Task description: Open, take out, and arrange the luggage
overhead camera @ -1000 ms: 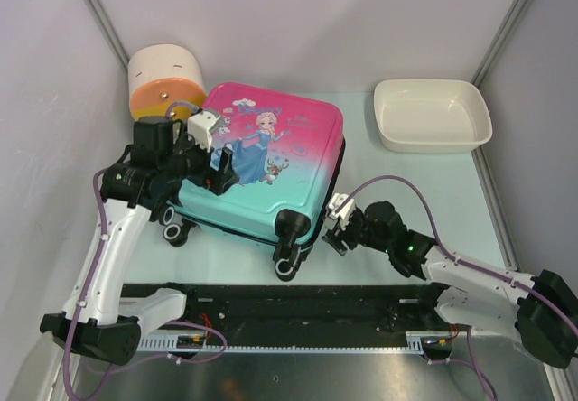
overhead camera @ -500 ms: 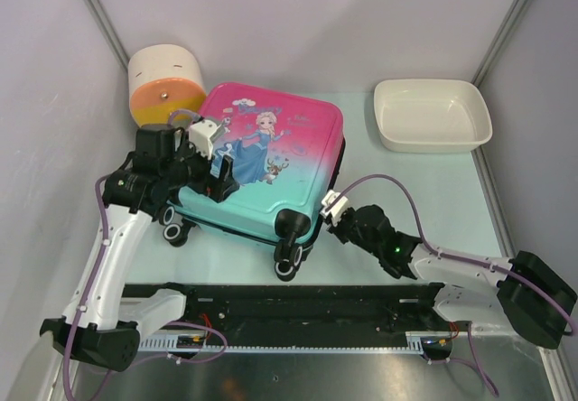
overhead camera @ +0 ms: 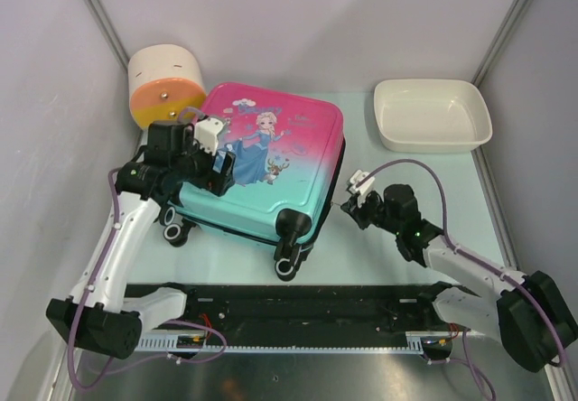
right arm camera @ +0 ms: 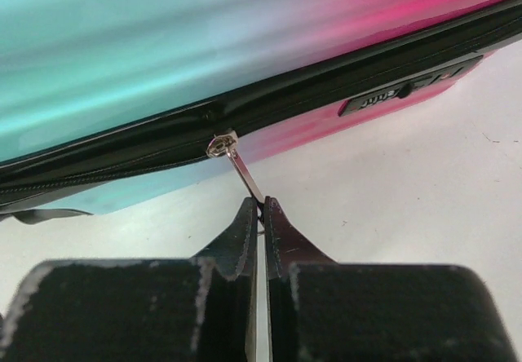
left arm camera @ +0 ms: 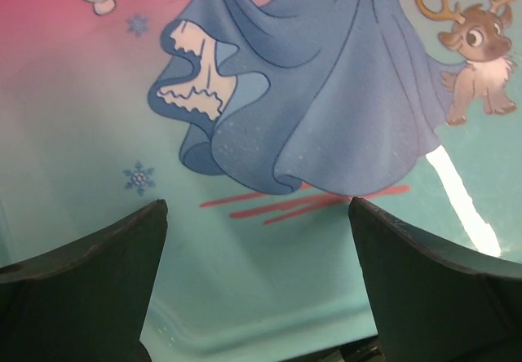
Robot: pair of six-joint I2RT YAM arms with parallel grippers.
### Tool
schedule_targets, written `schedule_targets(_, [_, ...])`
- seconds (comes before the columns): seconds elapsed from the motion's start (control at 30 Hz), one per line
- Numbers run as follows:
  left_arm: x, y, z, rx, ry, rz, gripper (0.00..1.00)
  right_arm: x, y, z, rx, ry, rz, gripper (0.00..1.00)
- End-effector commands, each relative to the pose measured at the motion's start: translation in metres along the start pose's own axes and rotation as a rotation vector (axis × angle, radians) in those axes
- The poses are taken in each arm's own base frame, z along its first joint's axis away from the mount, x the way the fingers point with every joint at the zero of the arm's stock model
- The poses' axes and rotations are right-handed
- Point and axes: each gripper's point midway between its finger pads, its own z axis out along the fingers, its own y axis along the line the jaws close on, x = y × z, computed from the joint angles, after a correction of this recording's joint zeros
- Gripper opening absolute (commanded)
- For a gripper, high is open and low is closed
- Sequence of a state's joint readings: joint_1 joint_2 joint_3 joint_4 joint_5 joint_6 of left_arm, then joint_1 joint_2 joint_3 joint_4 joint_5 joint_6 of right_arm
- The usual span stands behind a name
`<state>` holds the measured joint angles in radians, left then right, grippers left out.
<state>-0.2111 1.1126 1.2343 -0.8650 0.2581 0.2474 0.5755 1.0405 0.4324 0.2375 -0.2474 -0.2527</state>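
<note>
Right gripper [overhead camera: 348,204] has drawn its fingers together since a second ago, when they stood apart off the near right corner of the luggage [overhead camera: 262,162]. They are now pinched on the metal zip pull [right arm camera: 245,170]. Right forearm has swung further out to the right. Left gripper [overhead camera: 221,168] has crept slightly further onto the lid. Luggage has not shifted.

Right wrist view:
- fingertips [right arm camera: 247,219] meet on the free end of the zip pull
- pull slants up and to the left from the tips to its slider on the black zip line
- luggage side wall fills the view just ahead of the hand, teal to its left, pink to its right
- bare table [right arm camera: 408,191] under and to the right of the hand

Left wrist view:
- left gripper [left arm camera: 254,207] spread wide, both fingers [left arm camera: 81,297] apart
- printed lid directly below, blue dress between the fingers, reindeer off to the right
- cannot tell whether the fingertips touch the lid

Top view:
- luggage lies flat, closed, print up, between the two hands
- wheels [overhead camera: 289,261] on its near edge, to the left of the right hand
- white basin [overhead camera: 433,116] well beyond the right hand
- cream-and-orange box [overhead camera: 165,80] just beyond the left hand
</note>
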Motion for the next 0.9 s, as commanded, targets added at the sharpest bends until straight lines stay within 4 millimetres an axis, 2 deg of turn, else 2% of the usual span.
schedule_targets(0.0, [0.019,0.012,0.014,-0.023,0.108,0.02,0.98,-0.048,-0.031,0.007,0.038,-0.137,0.008,0.0])
schedule_targets(0.03, [0.014,0.007,0.013,0.006,0.088,0.017,0.99,-0.05,-0.032,0.013,0.019,-0.134,0.017,0.0])
schedule_targets(0.07, [0.004,-0.01,0.01,0.1,0.046,0.014,0.99,-0.049,-0.033,0.016,0.012,-0.128,0.037,0.0])
schedule_targets(0.1, [-0.009,-0.024,-0.001,0.162,-0.017,0.025,1.0,-0.052,-0.033,0.018,0.005,-0.131,0.051,0.0])
schedule_targets(0.2, [-0.027,-0.062,-0.023,0.29,-0.105,0.07,1.0,-0.055,-0.024,0.022,-0.044,-0.129,0.061,0.0])
schedule_targets(0.23, [-0.026,-0.069,-0.028,0.306,-0.113,0.083,1.0,-0.055,-0.022,0.022,-0.049,-0.131,0.059,0.0])
schedule_targets(0.27, [-0.023,-0.085,-0.031,0.355,-0.107,0.103,1.0,-0.056,-0.02,0.022,-0.054,-0.132,0.058,0.0])
schedule_targets(0.37, [-0.007,-0.103,-0.033,0.401,-0.071,0.127,1.0,-0.054,-0.012,0.023,-0.088,-0.131,0.058,0.0])
schedule_targets(0.43, [0.003,-0.102,-0.029,0.397,-0.042,0.118,1.0,-0.058,-0.006,0.024,-0.119,-0.146,0.049,0.0])
schedule_targets(0.53, [0.004,-0.095,-0.025,0.361,-0.03,0.128,0.99,-0.058,0.002,0.03,-0.149,-0.153,0.029,0.0])
schedule_targets(0.67, [0.002,-0.096,-0.025,0.365,-0.031,0.12,0.99,-0.056,0.006,0.038,-0.167,-0.159,0.019,0.0])
schedule_targets(0.87, [0.015,-0.093,-0.021,0.348,-0.007,0.126,1.0,-0.054,0.007,0.048,-0.174,-0.171,0.009,0.0])
